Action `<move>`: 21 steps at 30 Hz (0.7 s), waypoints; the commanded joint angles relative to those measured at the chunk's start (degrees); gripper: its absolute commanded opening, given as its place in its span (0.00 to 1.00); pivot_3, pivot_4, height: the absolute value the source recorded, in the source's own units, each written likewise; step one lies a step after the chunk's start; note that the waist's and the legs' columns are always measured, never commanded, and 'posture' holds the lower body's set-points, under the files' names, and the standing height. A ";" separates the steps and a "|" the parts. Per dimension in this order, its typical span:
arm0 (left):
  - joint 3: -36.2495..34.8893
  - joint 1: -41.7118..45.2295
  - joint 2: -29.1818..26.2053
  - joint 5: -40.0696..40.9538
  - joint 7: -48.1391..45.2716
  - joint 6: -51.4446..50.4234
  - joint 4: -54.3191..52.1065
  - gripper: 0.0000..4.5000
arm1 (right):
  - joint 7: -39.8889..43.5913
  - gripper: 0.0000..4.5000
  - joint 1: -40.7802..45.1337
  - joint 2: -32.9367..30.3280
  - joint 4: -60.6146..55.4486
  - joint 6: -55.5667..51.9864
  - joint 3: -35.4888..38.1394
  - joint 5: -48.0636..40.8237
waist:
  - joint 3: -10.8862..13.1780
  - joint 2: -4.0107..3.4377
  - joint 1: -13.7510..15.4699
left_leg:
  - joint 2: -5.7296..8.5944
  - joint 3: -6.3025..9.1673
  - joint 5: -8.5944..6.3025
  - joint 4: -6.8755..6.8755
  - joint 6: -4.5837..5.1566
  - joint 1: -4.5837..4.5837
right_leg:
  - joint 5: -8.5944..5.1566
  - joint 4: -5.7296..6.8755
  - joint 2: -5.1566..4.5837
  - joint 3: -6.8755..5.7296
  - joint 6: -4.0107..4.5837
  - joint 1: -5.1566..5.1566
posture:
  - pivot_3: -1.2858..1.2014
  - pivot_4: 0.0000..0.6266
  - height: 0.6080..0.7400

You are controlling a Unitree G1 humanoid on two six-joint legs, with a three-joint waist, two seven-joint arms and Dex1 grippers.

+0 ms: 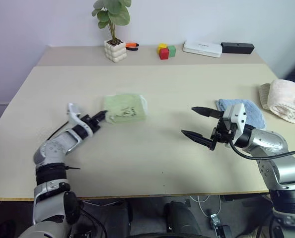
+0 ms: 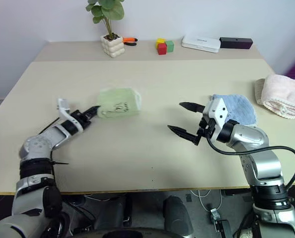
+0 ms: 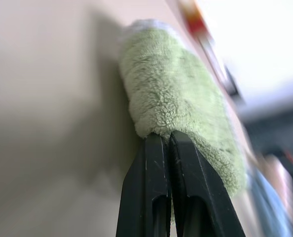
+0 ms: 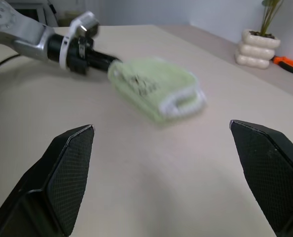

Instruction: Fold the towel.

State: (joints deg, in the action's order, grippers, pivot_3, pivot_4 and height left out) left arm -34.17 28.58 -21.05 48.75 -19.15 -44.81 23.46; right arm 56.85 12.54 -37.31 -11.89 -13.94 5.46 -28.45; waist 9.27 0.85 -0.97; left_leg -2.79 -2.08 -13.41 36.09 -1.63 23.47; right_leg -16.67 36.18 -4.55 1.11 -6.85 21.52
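Note:
The towel (image 1: 125, 108) is a small light green terry cloth with a dark embroidered mark on top. It lies folded over on the left-centre of the table (image 1: 152, 163), white edging showing at its right end. My left gripper (image 1: 103, 116) points level at its left edge and is shut on that edge. In the left wrist view the closed fingertips (image 3: 159, 143) meet the green pile (image 3: 176, 94). My right gripper (image 1: 187, 120) hovers open over bare table to the right, well apart from the towel. In the right wrist view its wide fingers (image 4: 67, 168) frame the towel (image 4: 154, 89).
A light blue towel (image 1: 257, 115) lies just behind my right gripper, and a cream rolled towel (image 1: 286, 100) sits at the right edge. Along the back stand a potted plant (image 1: 114, 49), an orange tool (image 1: 132, 46), coloured blocks (image 1: 166, 50), a white box (image 1: 202, 48) and a black box (image 1: 237, 47).

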 commanded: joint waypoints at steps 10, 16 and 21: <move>-12.78 -12.26 11.35 7.35 18.40 12.93 -26.14 0.01 | 5.31 1.00 -0.13 -2.99 1.23 -1.70 2.71 -3.56 | 0.23 0.40 1.30 | 0.18 -0.02 0.02 0.10 -0.08 0.06 | -0.08 -0.14 -0.49 -0.01 0.18 -0.12 | 0.52 0.24 1.00; -7.61 -18.42 18.29 10.31 24.30 11.06 -33.71 0.01 | 6.84 1.00 -0.18 -3.84 2.72 -1.21 3.12 -2.85 | 0.25 0.44 1.65 | 0.29 -0.03 0.02 0.10 -0.08 0.06 | -0.11 -0.18 -0.50 0.03 0.23 -0.15 | 0.52 0.24 1.00; -5.30 -18.85 18.01 12.51 23.75 10.84 -33.29 0.01 | 7.45 1.00 -0.91 -4.44 2.66 -0.89 3.59 -2.49 | 0.25 0.43 1.75 | 0.33 -0.04 0.03 0.12 -0.08 0.06 | -0.13 -0.19 -0.47 -0.01 0.27 -0.16 | 0.52 0.24 1.00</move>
State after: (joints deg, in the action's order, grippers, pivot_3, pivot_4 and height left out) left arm -40.86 9.78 -2.49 59.54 5.20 -33.64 -8.52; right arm 63.89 11.91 -40.63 -8.59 -15.85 7.25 -30.59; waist 9.52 1.28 0.77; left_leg -2.45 -2.12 -13.39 36.22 -1.71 23.53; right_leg -16.79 35.97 -5.03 1.11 -6.58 21.36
